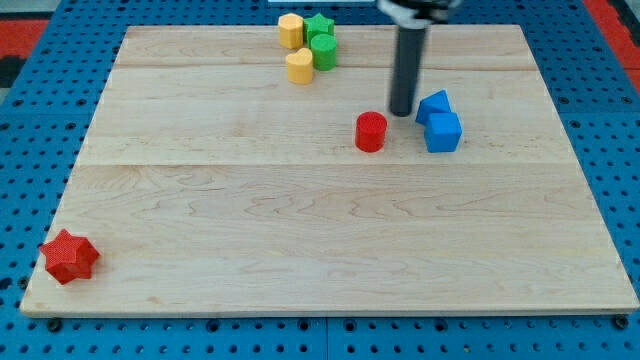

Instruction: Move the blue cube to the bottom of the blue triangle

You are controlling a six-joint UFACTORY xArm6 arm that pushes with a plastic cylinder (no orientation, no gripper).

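Note:
The blue cube (pixel 443 132) lies right of the board's centre, in the upper half. The blue triangle (pixel 433 104) sits just above it and slightly to its left, touching or nearly touching it. My tip (pixel 402 111) is the lower end of the dark rod coming down from the view's top. It stands just left of the blue triangle and up-left of the blue cube, with a small gap to both. A red cylinder (pixel 371 131) lies just below-left of the tip.
A yellow block (pixel 291 30), a green star (pixel 319 26), a green cylinder (pixel 323 51) and a second yellow block (pixel 299 66) cluster at the board's top edge. A red star (pixel 68 256) lies at the bottom-left corner. The wooden board (pixel 320 250) sits on blue pegboard.

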